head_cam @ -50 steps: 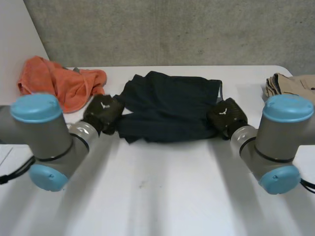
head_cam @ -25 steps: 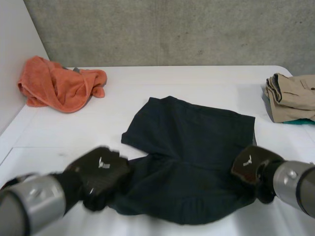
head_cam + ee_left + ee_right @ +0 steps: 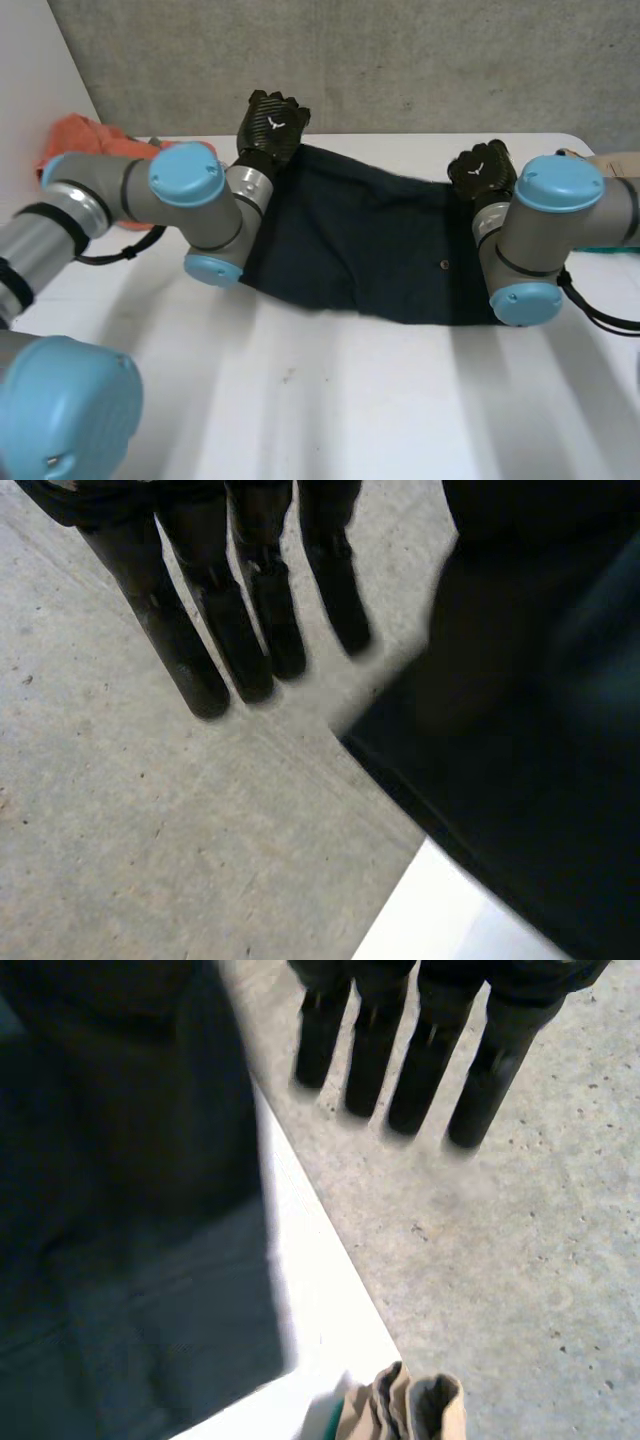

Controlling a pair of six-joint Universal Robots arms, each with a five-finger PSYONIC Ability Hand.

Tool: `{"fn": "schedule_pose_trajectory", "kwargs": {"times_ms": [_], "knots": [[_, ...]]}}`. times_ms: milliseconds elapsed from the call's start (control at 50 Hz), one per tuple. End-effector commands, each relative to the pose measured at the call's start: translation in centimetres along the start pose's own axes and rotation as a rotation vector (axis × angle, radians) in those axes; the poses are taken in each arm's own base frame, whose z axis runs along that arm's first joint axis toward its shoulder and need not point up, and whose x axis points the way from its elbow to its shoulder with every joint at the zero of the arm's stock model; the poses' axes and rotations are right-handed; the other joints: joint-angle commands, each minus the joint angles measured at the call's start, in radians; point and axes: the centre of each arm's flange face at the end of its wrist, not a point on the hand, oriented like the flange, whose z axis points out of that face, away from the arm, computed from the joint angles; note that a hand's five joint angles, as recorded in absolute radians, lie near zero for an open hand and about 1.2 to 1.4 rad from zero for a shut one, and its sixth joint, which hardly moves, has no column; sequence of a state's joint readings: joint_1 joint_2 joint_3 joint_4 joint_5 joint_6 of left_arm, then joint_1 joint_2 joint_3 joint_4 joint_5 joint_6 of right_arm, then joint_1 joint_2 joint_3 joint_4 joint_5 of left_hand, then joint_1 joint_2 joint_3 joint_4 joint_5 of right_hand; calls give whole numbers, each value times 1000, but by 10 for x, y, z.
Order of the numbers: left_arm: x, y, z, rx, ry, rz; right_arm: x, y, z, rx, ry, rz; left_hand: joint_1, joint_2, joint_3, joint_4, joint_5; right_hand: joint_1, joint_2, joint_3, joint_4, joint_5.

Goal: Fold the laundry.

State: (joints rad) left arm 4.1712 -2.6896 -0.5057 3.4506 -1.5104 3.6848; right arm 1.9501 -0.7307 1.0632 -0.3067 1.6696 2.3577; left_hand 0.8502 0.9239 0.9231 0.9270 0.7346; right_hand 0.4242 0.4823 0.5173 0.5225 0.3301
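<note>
Dark garment (image 3: pixel 360 240) spread across the middle of the white table (image 3: pixel 330 400), its far edge lifted off the surface and strung between both hands.

Left hand (image 3: pixel 272 125): raised at the garment's far left corner, up against the grey concrete wall (image 3: pixel 400 60). Left wrist view: fingers (image 3: pixel 230 630) straight and side by side, and the cloth rises on the thumb side of the hand, pinched there and hanging down from it. Thumb itself is hidden by the cloth.

Right hand (image 3: pixel 482 172): at the far right corner, a little lower and nearer than the left. Right wrist view: fingers (image 3: pixel 420 1050) straight, the dark cloth bunched on the thumb side and held up the same way. Thumb is covered here too.

Garment between the hands: far edge runs in a slanted line from the left hand down to the right. From there the cloth slopes toward the near side and lies on the table, near edge uneven. One small pale dot shows right of centre.

Left arm (image 3: pixel 190 195) crosses in front of the garment's left edge. Right arm (image 3: pixel 545 230) covers its right edge.

Further out: orange cloth (image 3: pixel 85 135) crumpled at the far left of the table, partly behind the left arm. Tan folded garment (image 3: pixel 405 1410) at the far right, well apart from the dark one, with a sliver of teal just beside it.
</note>
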Motion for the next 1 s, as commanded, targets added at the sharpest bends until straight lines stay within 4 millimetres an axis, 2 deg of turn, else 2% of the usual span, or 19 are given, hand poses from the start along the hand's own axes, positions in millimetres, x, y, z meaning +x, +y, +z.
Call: {"fn": "schedule_pose_trajectory", "kwargs": {"times_ms": [20, 60, 100, 140, 180, 220, 260, 360, 480, 580, 640, 660, 680, 760, 820, 860, 960, 980, 1000], "knots": [[26, -3, -5, 18, 66, -158, 5, 1, 9, 9, 25, 39, -675, -749, -748, -752, -734, -250, -308, -343, -348, -330], [29, -13, -9, 13, 77, -180, 19, -9, 4, 16, 43, 98, -676, -749, -749, -753, -735, -250, -308, -343, -348, -330], [20, -32, -13, 22, 79, -186, 42, -21, -6, 30, 70, 166, -676, -749, -749, -753, -735, -250, -308, -343, -348, -330], [10, -49, -21, 15, 81, -194, 84, -39, -31, 32, 90, 234, -676, -749, -749, -753, -735, -250, -308, -343, -348, -330], [-5, -67, -33, 11, 82, -206, 105, -44, -54, -11, 57, 262, -676, -749, -749, -753, -735, -250, -308, -343, -348, -330], [-17, -86, -48, 5, 86, -229, 106, -39, -66, -63, 6, 271, -676, -749, -749, -753, -735, -250, -308, -343, -348, -330], [-26, -97, -64, -13, 92, -266, 100, -23, -82, -176, -99, 301, -676, -749, -749, -753, -735, -250, -308, -343, -348, -330], [-27, -102, -97, -79, 121, -381, 84, 18, -113, -428, -261, 454, -676, -749, -749, -753, -735, -250, -308, -343, -348, -330], [-19, -84, -126, -182, 148, -497, 58, 42, -114, -325, -315, 513, -676, -749, -749, -753, -735, -87, -145, -180, -185, -167], [-15, -77, -132, -211, 158, -504, 36, 66, -101, -301, -306, 502, -676, -749, -749, -753, -735, -55, -113, -148, -153, -135], [-14, -74, -134, -219, 159, -504, 25, 78, -95, -321, -311, 498, -676, -749, -749, -753, -735, 299, 241, 206, 201, 219], [-13, -74, -134, -221, 159, -504, 24, 79, -94, -327, -306, 495, -676, -749, -749, -753, -735, 615, 557, 522, 516, 534], [-13, -74, -135, -222, 160, -504, 26, 81, -93, -334, -291, 492, -676, -749, -749, -753, -735, 969, 910, 875, 870, 888], [-13, -73, -136, -227, 161, -506, 48, 88, -93, -371, -99, 438, -676, -749, -749, -753, -735, 972, 914, 879, 874, 892], [-17, -80, -138, -211, 156, -505, 85, 67, -98, -283, 34, 352, -676, -749, -749, -753, -735, 972, 914, 879, 874, 892], [-21, -85, -138, -198, 150, -504, 103, 63, -99, -273, 62, 238, -676, -749, -749, -753, -735, 972, 914, 879, 874, 892], [-29, -92, -142, -186, 137, -502, 107, 66, -93, -278, 39, -4, -676, -749, -749, -753, -735, 972, 914, 879, 874, 892], [-29, -92, -143, -186, 137, -503, 107, 64, -91, -266, 42, -36, -676, -749, -749, -753, -735, 972, 914, 879, 874, 892], [-30, -92, -144, -188, 134, -503, 101, 52, -86, -212, 32, -89, -676, -749, -749, -753, -735, 972, 914, 879, 874, 892]]}}
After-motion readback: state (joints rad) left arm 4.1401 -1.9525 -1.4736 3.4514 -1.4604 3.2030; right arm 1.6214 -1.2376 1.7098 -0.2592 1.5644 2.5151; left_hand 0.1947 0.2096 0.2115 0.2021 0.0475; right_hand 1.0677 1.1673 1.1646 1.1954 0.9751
